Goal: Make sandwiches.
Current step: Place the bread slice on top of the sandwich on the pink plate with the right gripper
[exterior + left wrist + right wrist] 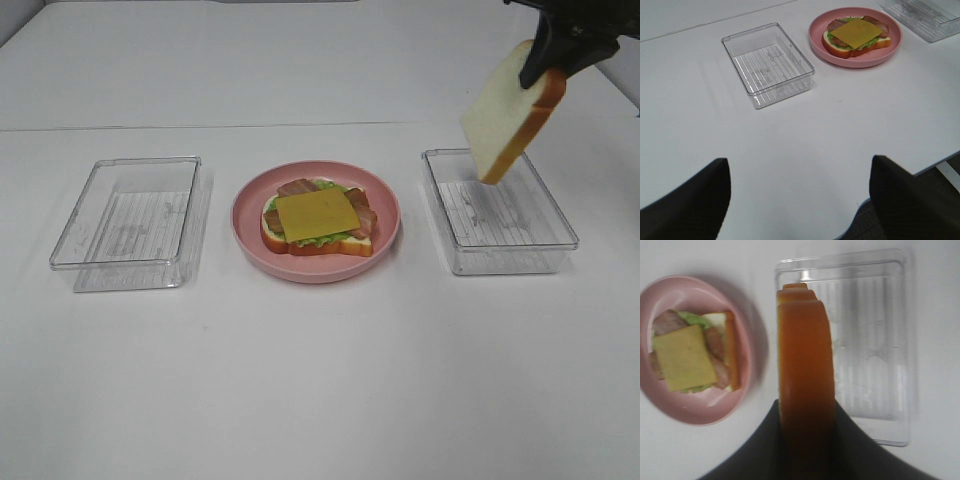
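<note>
R claw (548, 62) clamped on bread slice (510, 112), slice hanging at its 7 o'clock above tray (500, 215). L claw (800, 200) apart, holding nothing.

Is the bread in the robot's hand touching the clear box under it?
Apart. The exterior high view shows the bread slice hanging from the right gripper, lifted above the clear tray, with its shadow on the tray floor.

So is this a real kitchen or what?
Probably not; it looks like a robot practice table. The white tabletop holds only a toy sandwich on a pink plate and clear plastic trays.
</note>
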`<state>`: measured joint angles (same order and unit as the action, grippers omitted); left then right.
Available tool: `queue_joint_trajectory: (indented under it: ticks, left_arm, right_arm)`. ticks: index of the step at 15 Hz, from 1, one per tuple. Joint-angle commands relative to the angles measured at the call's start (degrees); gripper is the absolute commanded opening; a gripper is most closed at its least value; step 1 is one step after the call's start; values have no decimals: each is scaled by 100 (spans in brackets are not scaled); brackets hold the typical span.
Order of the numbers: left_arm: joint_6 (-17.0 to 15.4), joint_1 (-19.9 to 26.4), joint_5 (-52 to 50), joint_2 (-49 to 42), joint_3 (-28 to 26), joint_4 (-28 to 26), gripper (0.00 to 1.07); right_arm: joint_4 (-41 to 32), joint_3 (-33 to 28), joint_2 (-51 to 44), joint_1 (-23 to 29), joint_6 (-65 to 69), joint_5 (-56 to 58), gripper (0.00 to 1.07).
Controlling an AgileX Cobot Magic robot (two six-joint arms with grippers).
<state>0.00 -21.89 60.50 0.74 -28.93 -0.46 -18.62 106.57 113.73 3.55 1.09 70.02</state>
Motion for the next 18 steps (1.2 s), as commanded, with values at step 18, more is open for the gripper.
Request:
queue_joint_trajectory:
  ticks: [18]
  left_arm:
    - [0, 6, -57, -34, 23, -17, 74]
  right_arm:
    - [-4234, -1902, 1106, 1513, -1249, -2962, 0]
